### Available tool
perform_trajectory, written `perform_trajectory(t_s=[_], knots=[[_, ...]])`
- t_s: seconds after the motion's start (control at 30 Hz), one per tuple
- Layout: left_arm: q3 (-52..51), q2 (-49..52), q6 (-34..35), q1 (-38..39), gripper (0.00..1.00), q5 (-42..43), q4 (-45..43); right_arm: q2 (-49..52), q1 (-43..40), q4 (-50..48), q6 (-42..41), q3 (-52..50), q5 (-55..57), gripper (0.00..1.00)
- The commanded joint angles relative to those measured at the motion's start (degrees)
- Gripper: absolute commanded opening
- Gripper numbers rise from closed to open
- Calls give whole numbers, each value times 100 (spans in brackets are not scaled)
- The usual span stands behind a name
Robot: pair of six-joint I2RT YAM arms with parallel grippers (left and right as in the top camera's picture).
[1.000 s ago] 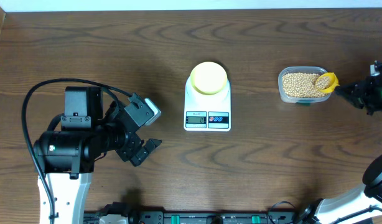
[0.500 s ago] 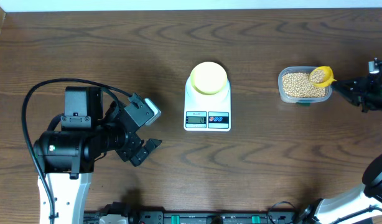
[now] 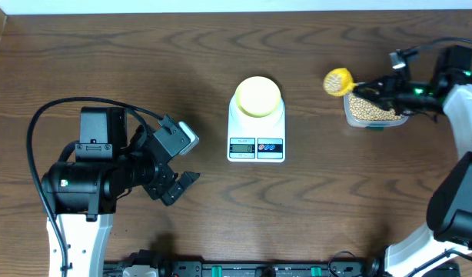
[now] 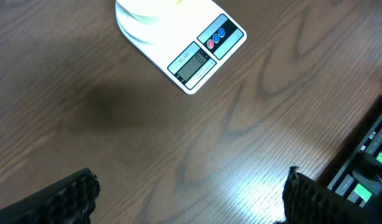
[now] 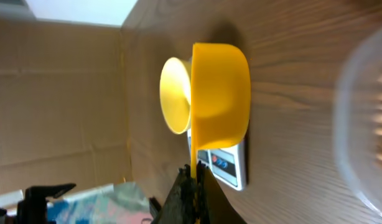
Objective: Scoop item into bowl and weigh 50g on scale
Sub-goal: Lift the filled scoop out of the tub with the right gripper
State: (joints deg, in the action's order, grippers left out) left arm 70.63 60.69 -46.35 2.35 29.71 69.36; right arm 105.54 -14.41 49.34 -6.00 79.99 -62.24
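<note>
The white scale (image 3: 256,131) stands mid-table with the pale-yellow bowl (image 3: 257,95) on its platform; the scale also shows in the left wrist view (image 4: 197,53) and the right wrist view (image 5: 227,165). My right gripper (image 3: 372,90) is shut on the handle of a bright yellow scoop (image 3: 337,81) holding tan beans, lifted left of the clear tub of beans (image 3: 372,109). In the right wrist view the scoop (image 5: 219,99) is in front of the bowl (image 5: 175,96). My left gripper (image 3: 181,183) is open and empty, left of the scale.
The clear plastic tub shows blurred at the right edge of the right wrist view (image 5: 365,118). Equipment and cables line the table's front edge (image 3: 244,269). The left arm's body (image 3: 90,177) takes up the front left.
My right gripper has lifted the scoop out of the tub and carried it left, toward the scale. The left arm has not moved.
</note>
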Motion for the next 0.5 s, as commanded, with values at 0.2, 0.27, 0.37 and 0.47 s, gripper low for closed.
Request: perform_trajectory(t_s=[0.2,0.27,0.37,0.47], knots=[[9,-9,-31,-20,96,74,17,50,1075,-1062,-876,-20,-195,1],[9,-7,-31,-20,96,74,17,50,1235,-1250,-876,-20,-157,1],[9,-7,-31,-20,96,74,20,50,1565,-1569,-811,-20,203,1],[9,-7,-31,-20,96,74,17,50,1836,-1628,-304,-20,734,1]])
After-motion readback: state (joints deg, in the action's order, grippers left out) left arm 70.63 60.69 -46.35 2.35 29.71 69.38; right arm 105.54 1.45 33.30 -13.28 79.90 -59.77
